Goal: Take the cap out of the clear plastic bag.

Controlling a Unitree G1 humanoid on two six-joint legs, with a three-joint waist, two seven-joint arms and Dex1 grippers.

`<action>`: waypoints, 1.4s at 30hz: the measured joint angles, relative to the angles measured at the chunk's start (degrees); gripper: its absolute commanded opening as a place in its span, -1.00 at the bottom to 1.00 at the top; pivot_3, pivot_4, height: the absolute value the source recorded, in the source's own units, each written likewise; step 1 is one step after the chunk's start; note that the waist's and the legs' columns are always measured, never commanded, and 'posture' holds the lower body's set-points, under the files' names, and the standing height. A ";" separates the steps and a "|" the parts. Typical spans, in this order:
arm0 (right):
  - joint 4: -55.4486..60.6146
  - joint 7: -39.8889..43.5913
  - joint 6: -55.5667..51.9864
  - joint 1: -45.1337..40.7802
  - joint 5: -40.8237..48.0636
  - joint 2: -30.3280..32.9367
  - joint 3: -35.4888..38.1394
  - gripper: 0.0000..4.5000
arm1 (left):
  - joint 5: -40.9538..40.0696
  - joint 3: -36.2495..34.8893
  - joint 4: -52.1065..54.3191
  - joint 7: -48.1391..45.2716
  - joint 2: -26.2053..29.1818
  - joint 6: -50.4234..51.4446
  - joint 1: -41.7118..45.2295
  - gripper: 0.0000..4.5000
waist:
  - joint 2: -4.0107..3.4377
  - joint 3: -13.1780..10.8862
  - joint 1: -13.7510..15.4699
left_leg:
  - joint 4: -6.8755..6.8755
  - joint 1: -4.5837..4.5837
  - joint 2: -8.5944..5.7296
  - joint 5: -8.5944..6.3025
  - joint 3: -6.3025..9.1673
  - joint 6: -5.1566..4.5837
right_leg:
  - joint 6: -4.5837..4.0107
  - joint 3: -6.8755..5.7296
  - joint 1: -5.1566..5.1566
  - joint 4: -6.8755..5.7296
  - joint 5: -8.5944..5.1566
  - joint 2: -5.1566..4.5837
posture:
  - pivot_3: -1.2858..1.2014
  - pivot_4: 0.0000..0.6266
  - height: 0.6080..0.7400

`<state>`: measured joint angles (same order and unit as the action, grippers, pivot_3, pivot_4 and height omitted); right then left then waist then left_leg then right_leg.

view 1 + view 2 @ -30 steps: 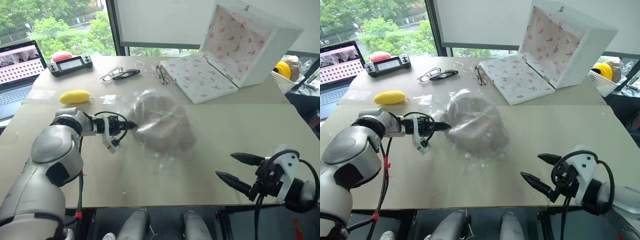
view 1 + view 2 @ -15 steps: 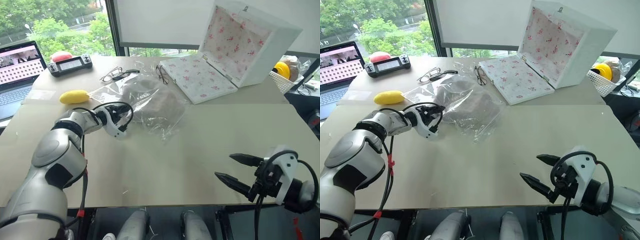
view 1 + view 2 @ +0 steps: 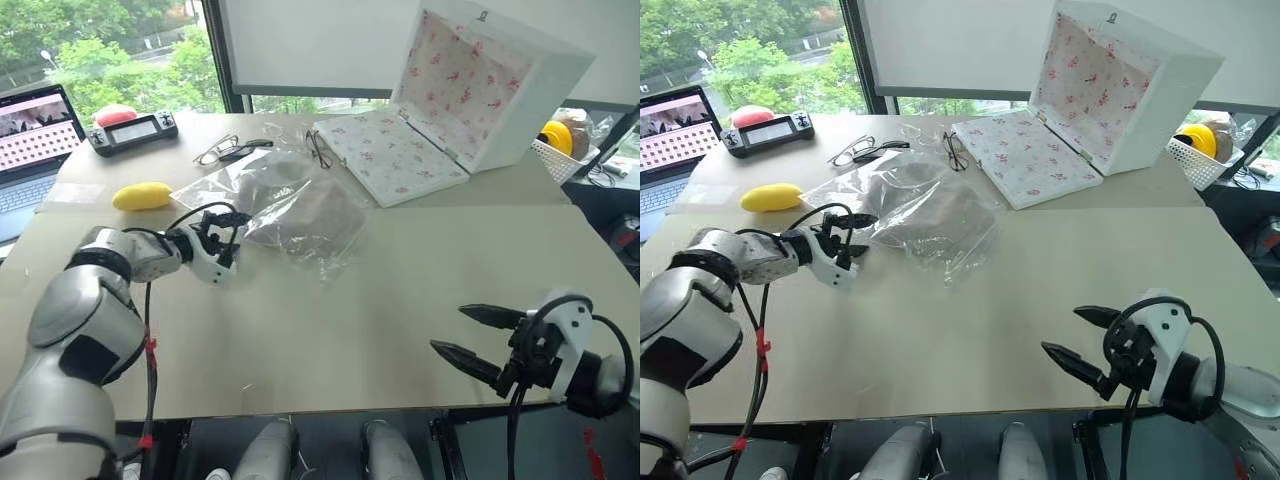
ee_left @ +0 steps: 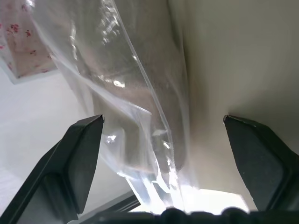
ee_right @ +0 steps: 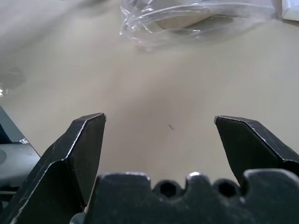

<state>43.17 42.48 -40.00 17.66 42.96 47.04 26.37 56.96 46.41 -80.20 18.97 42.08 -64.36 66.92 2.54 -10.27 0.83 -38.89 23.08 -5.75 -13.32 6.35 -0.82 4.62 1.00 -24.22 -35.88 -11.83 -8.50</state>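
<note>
The clear plastic bag (image 3: pixel 285 200) lies flat and crinkled on the beige table (image 3: pixel 400 280), left of centre. The beige-tan cap (image 3: pixel 308 212) rests inside it, blurred by the film. My left gripper (image 3: pixel 222 232) sits at the bag's near-left edge with its jaws open. In the left wrist view the bag's film (image 4: pixel 135 107) reaches in between the wide-spread fingers (image 4: pixel 79 154), and the cap (image 4: pixel 156 88) shows behind it. My right gripper (image 3: pixel 448 330) hovers open near the table's front right, well apart from the bag (image 5: pixel 187 18), with nothing between its fingers.
An open white box (image 3: pixel 470 90) with floral lining stands at the back right. Behind the bag and to its left lie a yellow lemon-shaped object (image 3: pixel 142 196), two pairs of glasses (image 3: pixel 235 150), a game controller (image 3: pixel 132 130) and a laptop (image 3: pixel 30 140). A white basket (image 3: pixel 562 150) sits at the far right.
My left gripper has gone from shut on the bag to open and has rolled. The bag with the cap has swung away from the table's middle and now lies flatter, farther back.
</note>
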 measured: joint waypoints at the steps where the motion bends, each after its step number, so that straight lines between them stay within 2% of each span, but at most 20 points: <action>1: -0.50 0.47 0.10 -0.48 -0.13 0.23 -0.49 1.00 | -6.99 -6.04 -2.10 -10.85 -1.40 -3.94 -1.06 0.96 | -0.01 0.01 0.07 | -0.02 0.00 -0.01 0.00 0.00 0.00 | -0.02 -0.01 0.00 -0.01 0.01 0.00 | 0.03 -0.52 1.00; 2: -0.74 0.74 0.16 -0.75 -0.17 0.37 -0.67 1.00 | -10.32 -8.85 -2.90 -16.08 -2.33 -5.76 -1.54 0.96 | -0.01 0.01 0.15 | -0.07 0.05 -0.02 0.00 0.01 0.00 | -0.07 -0.03 -0.02 -0.02 0.04 0.00 | 0.03 -0.52 1.00; 3: -1.06 1.05 0.32 -1.02 -0.26 0.57 -0.80 1.00 | -17.55 -15.54 -4.29 -28.79 -4.53 -7.06 -2.31 0.96 | -0.01 0.01 0.21 | -0.10 0.05 -0.06 0.00 0.02 -0.01 | -0.09 -0.05 0.00 -0.01 0.06 0.00 | 0.03 -0.52 1.00; 5: -1.13 1.29 0.56 -1.38 -0.47 0.63 -0.87 1.00 | -27.33 -23.14 -4.29 -44.93 -7.29 -6.53 -3.23 0.96 | -0.01 0.01 0.08 | -0.12 0.08 -0.05 0.00 0.03 -0.02 | -0.10 -0.06 -0.02 0.00 0.06 -0.01 | 0.03 -0.52 1.00; 6: -1.42 1.48 0.64 -1.55 -0.70 0.76 -0.96 1.00 | -38.05 -30.10 -1.14 -63.83 -10.04 2.28 -4.36 0.96 | -0.03 0.02 -0.13 | -0.14 0.07 -0.07 -0.02 -0.02 -0.05 | -0.12 -0.05 0.03 -0.07 0.07 -0.01 | 0.03 -0.52 1.00; 8: -1.99 2.00 0.64 -2.54 -1.09 1.00 -1.38 1.00 | -53.36 -37.33 7.95 -88.23 -13.18 21.13 -6.48 0.96 | -0.04 0.02 -0.91 | -0.22 0.13 -0.10 -0.05 0.02 -0.11 | -0.12 -0.06 -0.01 -0.24 0.07 0.00 | 0.03 -0.52 1.00; 10: -2.21 2.33 0.66 -3.20 -1.22 1.10 -1.69 1.00 | -62.87 -39.29 20.64 -100.77 -13.35 37.65 -10.84 0.96 | -0.09 0.05 -2.17 | -0.24 0.07 0.01 -0.12 0.09 -0.22 | -0.12 -0.03 -0.03 -0.24 0.07 0.00 | 0.03 -0.52 1.00; 12: -2.41 2.41 0.66 -3.41 -1.28 1.15 -2.30 1.00 | -68.24 -39.14 35.74 -104.57 -12.92 52.40 -17.87 0.96 | -0.21 0.12 -3.50 | -0.23 -0.07 0.15 -0.21 0.17 -0.35 | -0.14 0.08 0.01 -0.30 0.08 0.01 | 0.03 -0.52 1.00; 16: -2.71 2.34 0.65 -3.62 -1.34 1.20 -3.01 1.00 | -74.47 -38.13 56.88 -103.03 -13.47 71.28 -28.04 0.96 | -0.21 0.12 -3.69 | -0.23 -0.30 0.25 -0.21 0.10 -0.35 | -0.22 0.20 0.04 -0.26 0.13 0.08 | 0.03 -0.52 1.00; 21: -2.83 2.31 0.65 -3.43 -1.74 1.22 -3.03 1.00 | -77.12 -38.83 68.61 -96.87 -14.77 79.49 -30.00 0.96 | -0.32 0.18 -1.86 | -0.19 -0.84 0.40 -0.18 -0.03 -0.29 | 0.04 0.19 0.59 -0.10 -0.02 0.16 | 0.03 -0.52 1.00; 23: -2.78 2.25 0.65 -3.35 -1.74 1.22 -3.03 1.00 | -75.19 -38.89 69.84 -91.81 -17.09 76.81 -30.09 0.96 | -0.36 0.19 -1.33 | -0.07 -1.19 0.43 -0.20 -0.03 -0.28 | 0.11 0.19 1.05 0.16 -0.07 0.16 | 0.03 -0.52 1.00; 25: -2.57 2.03 0.65 -3.17 -1.74 1.21 -3.02 1.00 | -69.61 -38.47 70.39 -84.44 -19.27 69.13 -31.10 0.96 | -0.37 0.20 -0.93 | -0.04 -1.17 0.43 -0.20 -0.04 -0.27 | 0.12 0.19 1.06 0.31 -0.07 0.16 | 0.03 -0.52 1.00; 30: -2.18 1.14 0.65 -2.22 -1.68 0.94 -2.92 1.00 | -58.51 -34.28 70.56 -74.01 -20.20 58.73 -37.33 0.96 | -0.52 0.29 -0.67 | 0.10 -1.08 0.43 -0.31 -0.17 -0.27 | -0.31 0.28 0.92 0.47 0.19 0.16 | 0.03 -0.52 1.00; 34: -1.53 0.80 0.65 -1.94 -1.56 0.94 -2.77 1.00 | -52.62 -31.69 70.49 -67.22 -22.05 56.83 -39.37 0.96 | -0.53 0.29 0.03 | 0.06 -1.00 0.43 -0.30 -0.15 -0.27 | -0.16 0.26 0.96 0.65 0.25 0.19 | 0.03 -0.52 1.00; 36: -0.91 0.67 0.65 -1.96 -1.16 0.94 -2.59 1.00 | -50.15 -31.44 70.47 -63.67 -22.95 56.79 -39.93 0.96 | -0.58 0.32 0.05 | 0.06 -1.08 0.44 -0.30 -0.16 -0.28 | 0.21 0.26 1.08 0.75 0.07 0.19 | 0.03 -0.52 1.00; 42: 0.00 -0.64 0.59 -3.48 -1.07 1.14 -2.45 1.00 | -43.38 -30.14 68.98 -51.99 -27.11 58.31 -40.30 0.96 | -0.59 0.33 0.00 | 0.09 -1.03 0.46 -0.30 -0.18 -0.28 | 0.23 0.25 1.01 0.77 0.07 0.20 | 0.03 -0.52 1.00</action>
<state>43.17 41.84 -39.41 14.18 41.89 48.18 23.92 13.58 16.27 -11.21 -33.02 14.96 -6.05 26.62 1.95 -9.95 0.83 -38.80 22.05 -5.30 -13.62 6.17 -1.10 4.86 1.25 -23.20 -35.11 -11.76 -8.30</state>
